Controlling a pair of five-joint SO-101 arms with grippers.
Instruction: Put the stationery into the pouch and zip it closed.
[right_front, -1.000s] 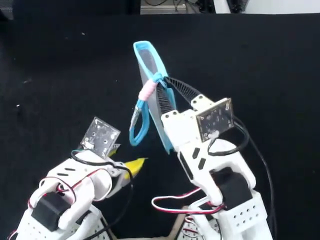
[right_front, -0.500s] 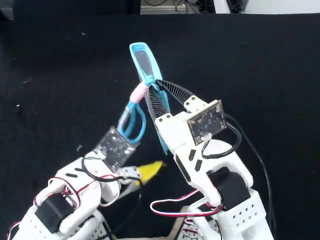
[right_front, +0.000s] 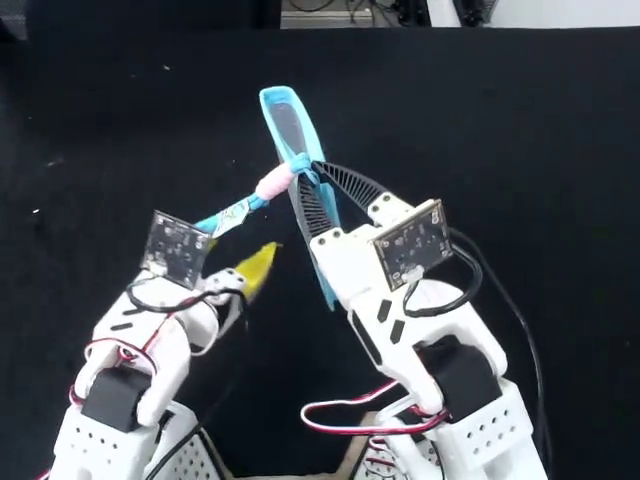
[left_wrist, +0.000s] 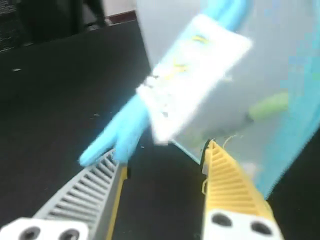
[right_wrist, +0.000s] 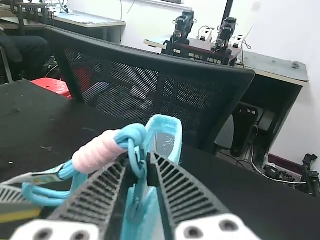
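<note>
Pouch (right_front: 287, 118) upright within right pincer (right_front: 305, 178)

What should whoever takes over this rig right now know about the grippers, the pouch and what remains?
Right gripper: shut on the pouch, holding it on edge.
Left gripper: open, with the blue strap and its white tag right in front of it.
Done: a green item shows inside the pouch.
Left: whether the pouch is fully zipped cannot be told; likely grip the strap and pull to finish.
</note>
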